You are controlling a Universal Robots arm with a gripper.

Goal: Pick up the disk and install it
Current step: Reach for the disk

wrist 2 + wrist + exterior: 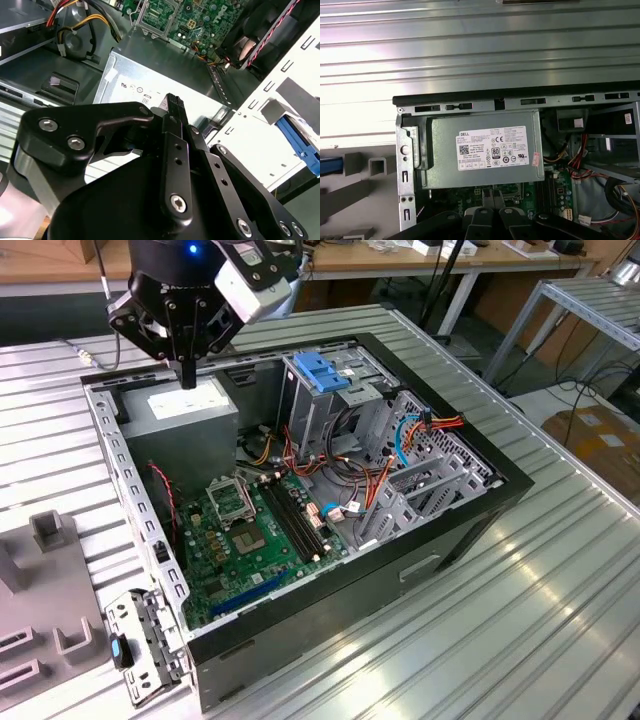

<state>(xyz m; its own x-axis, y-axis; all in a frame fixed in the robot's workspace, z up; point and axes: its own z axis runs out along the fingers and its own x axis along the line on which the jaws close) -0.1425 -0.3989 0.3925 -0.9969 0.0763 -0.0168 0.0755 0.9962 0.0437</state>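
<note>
In the exterior view the tool (187, 372) is hanging point-down over the grey power supply box (178, 408), at about ten o'clock from the motherboard (250, 530) inside the open computer case (420, 540). Its fingers are pressing together and gripping nothing. In the second wrist view the closed tip is hovering above the box's white sticker.

The case is lying on its side on the ribbed surface (520, 620) with the panel off, which is leaving its inside reachable from above. The drive cage (318, 390) with the blue handle is standing at about one o'clock from the motherboard; I am judging it to be the mount the drive belongs in.

The disk (330, 166) is lying outside the case. A strip of what I am taking for its blue rail is showing beside the grey fixture blocks (365, 164) in the first wrist view, well apart from the tool. By that, the pick-up is not yet done, and the tool is riding clear above the case wall.
</note>
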